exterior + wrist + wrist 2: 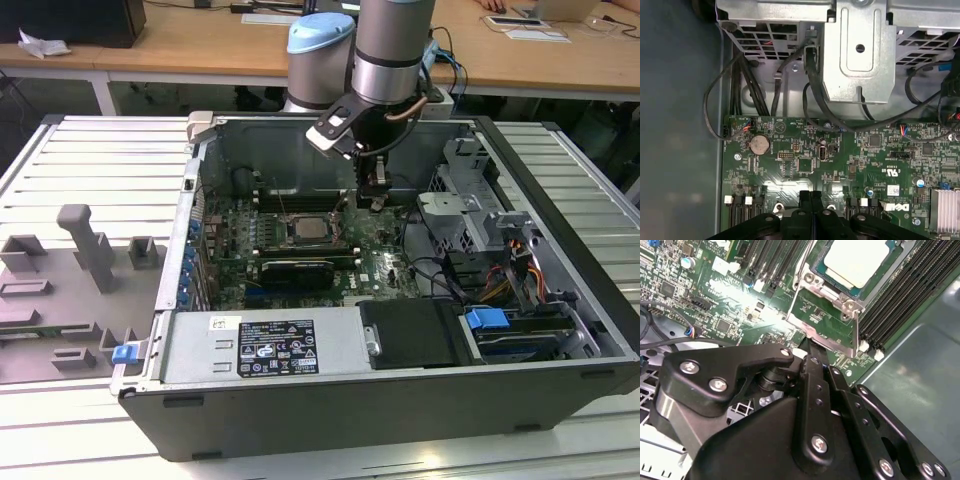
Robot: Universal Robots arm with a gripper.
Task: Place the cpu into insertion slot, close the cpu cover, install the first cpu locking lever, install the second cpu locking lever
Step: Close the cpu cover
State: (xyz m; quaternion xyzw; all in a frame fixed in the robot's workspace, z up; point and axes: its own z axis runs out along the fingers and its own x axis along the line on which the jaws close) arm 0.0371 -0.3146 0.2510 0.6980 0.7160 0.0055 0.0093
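Exterior view: an open computer case point(400, 420) lies on its side on the slatted worktop point(90, 150), so the board faces up and I can reach it from above. My arm comes down inside the case. The tool point(375, 197) hangs low over the board, just to the exterior view's right of the socket, where the cpu point(304, 230) sits.

Second wrist view: the cpu point(856, 260) lies flat in the insertion slot with its pale metal top showing, so that step looks done. The cpu cover point(832, 342) is tipped up off the socket, and green board shows through its square opening. The tool's fingers point(811, 370) are drawn together with nothing visible between them. Their tips are at the cover's free edge – well placed, I judge, to push the plate over. I cannot tell whether they touch it.

First wrist view: the closed tool point(811, 196) points at the motherboard point(840, 170) – beyond it are the cables point(755, 90) and the metal drive cage point(860, 50).
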